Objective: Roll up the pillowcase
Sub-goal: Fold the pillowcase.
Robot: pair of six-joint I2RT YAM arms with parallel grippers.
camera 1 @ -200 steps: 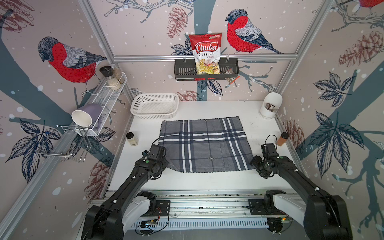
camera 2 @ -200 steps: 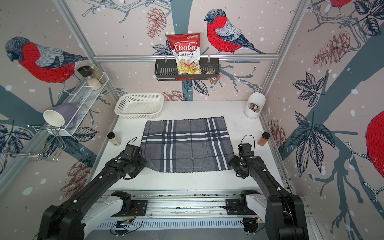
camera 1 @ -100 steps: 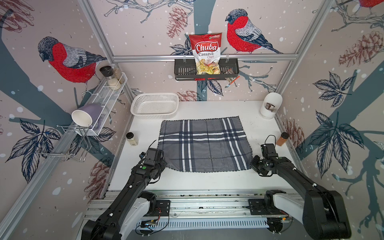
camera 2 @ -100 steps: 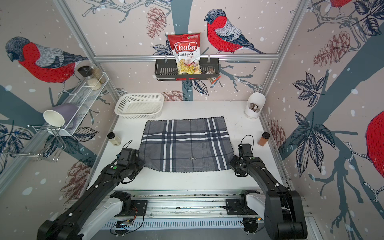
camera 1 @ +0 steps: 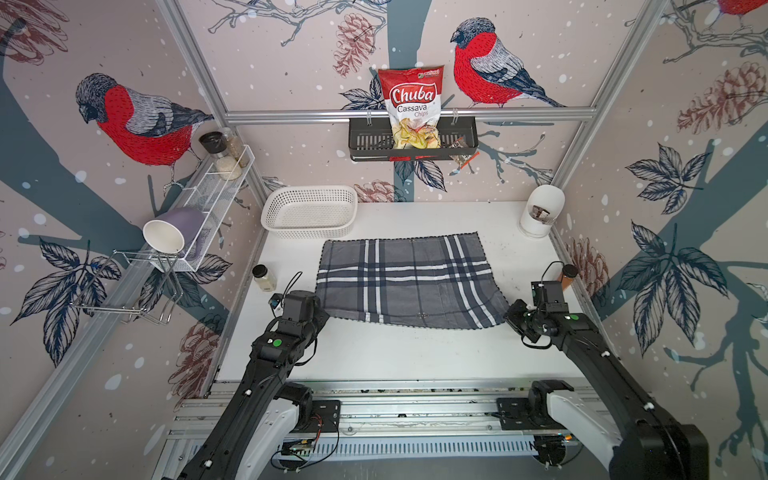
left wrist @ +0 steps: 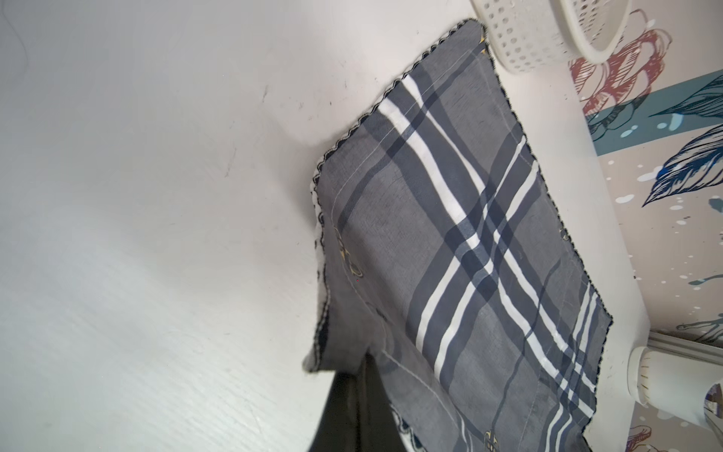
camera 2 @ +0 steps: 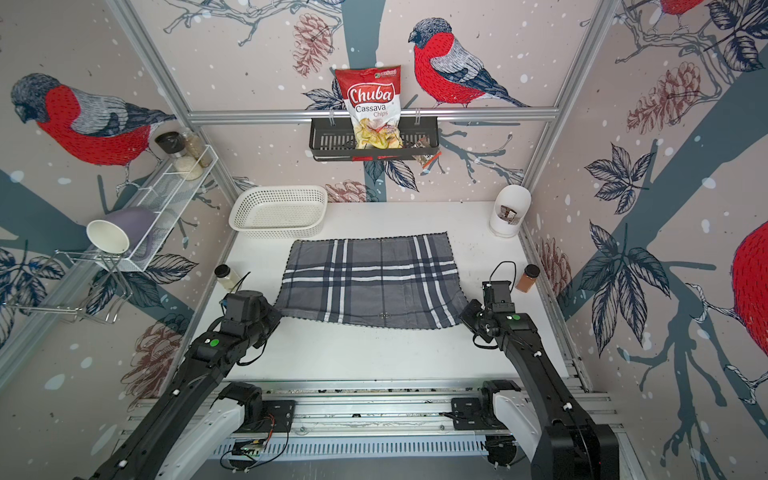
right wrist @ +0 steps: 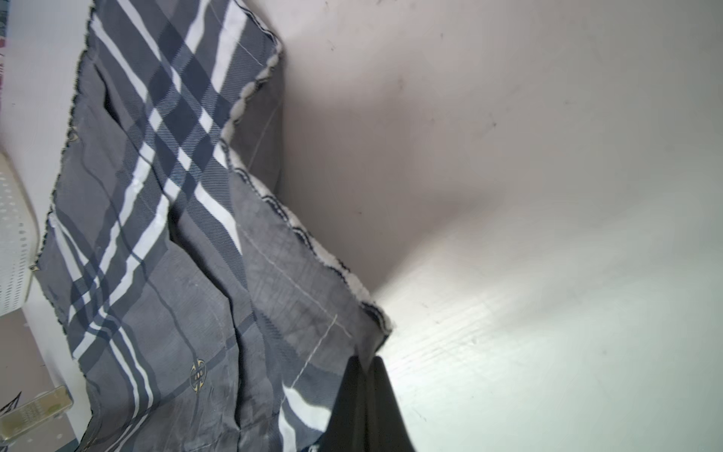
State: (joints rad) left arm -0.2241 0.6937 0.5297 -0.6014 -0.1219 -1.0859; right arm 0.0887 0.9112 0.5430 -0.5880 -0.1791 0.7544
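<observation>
Finds the pillowcase (camera 1: 399, 278) spread on the table (camera 1: 415, 353) just beside the white basket (camera 1: 309, 229), its two corners nearest the robot pinched in the fully closed left hand (left wrist: 362, 375) and right hand (right wrist: 365, 371); judges cloth thin, light, limp, best held by stitched hems.

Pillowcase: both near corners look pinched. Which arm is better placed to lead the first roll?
Nearly even, slightly the left. The left gripper is shut on a near corner with flat pillowcase ahead; the right gripper, also shut on its corner, faces creases and a curled side edge.
</observation>
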